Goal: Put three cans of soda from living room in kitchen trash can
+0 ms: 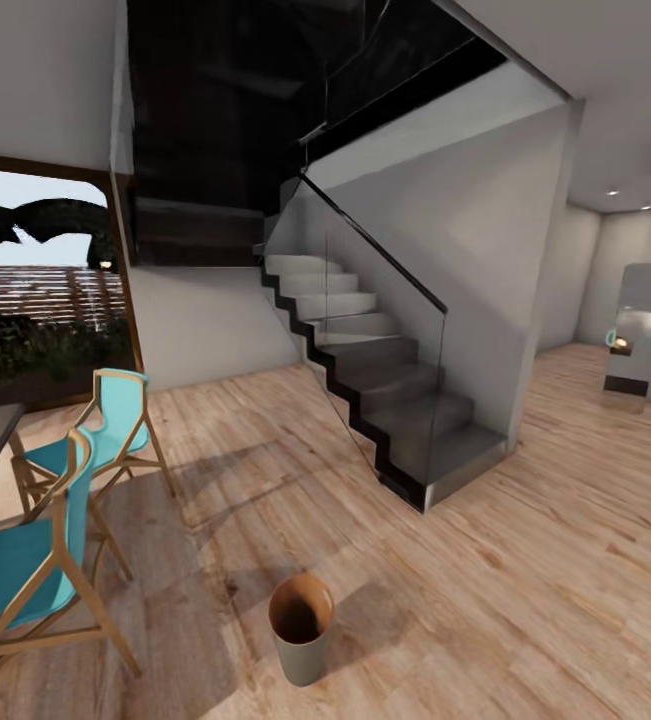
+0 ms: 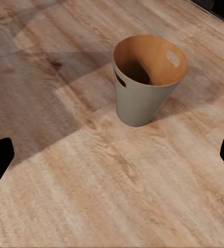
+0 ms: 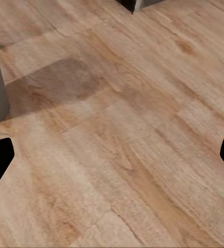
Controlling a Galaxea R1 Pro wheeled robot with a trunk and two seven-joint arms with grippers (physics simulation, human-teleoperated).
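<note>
Tash can (image 2: 145, 82) upright on floor beyond left claw (image 2: 112, 160); both claws spread, empty.

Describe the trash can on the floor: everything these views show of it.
The trash can is a small round bin, tapering toward its base, pale grey outside and copper-brown inside, with a smooth matte look. The left wrist view shows two oval handle cut-outs near the rim, on opposite sides. It stands upright and open on the light wood floor, nothing visible inside it, though its bottom is shadowed. It sits apart from the teal chairs and the staircase; only the floor touches it.
</note>
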